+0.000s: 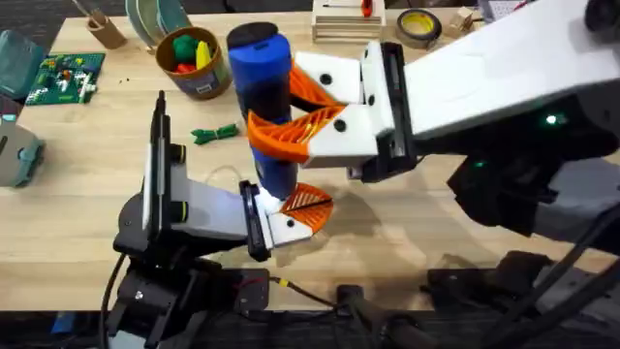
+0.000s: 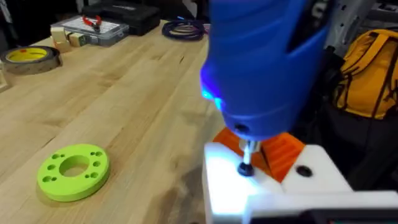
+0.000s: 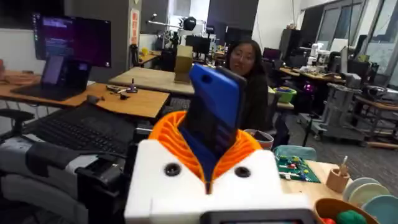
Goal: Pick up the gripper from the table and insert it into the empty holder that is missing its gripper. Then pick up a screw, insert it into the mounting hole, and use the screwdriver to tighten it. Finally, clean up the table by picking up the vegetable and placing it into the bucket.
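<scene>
The right end effector [image 1: 291, 114] grips the screwdriver [image 1: 262, 68]; its tip [image 2: 247, 163] shows from the left wrist.

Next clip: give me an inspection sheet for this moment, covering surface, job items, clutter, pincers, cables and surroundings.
Surface: light wooden table, bare near the left arm.
Job's things: blue screwdriver upright, its tip on a screw in the white holder; orange gripper already seated in the holder; dark-green vegetable lying on the table; bucket holding toy pieces.
Clutter: lime-green disc, yellow tape roll, green toy-brick baseplate.
Pincers: right pincer shut on the screwdriver; left pincer presents the holder, low over the table.
Cables: yellow and black leads at the near edge.
Surroundings: desks, monitor.
</scene>
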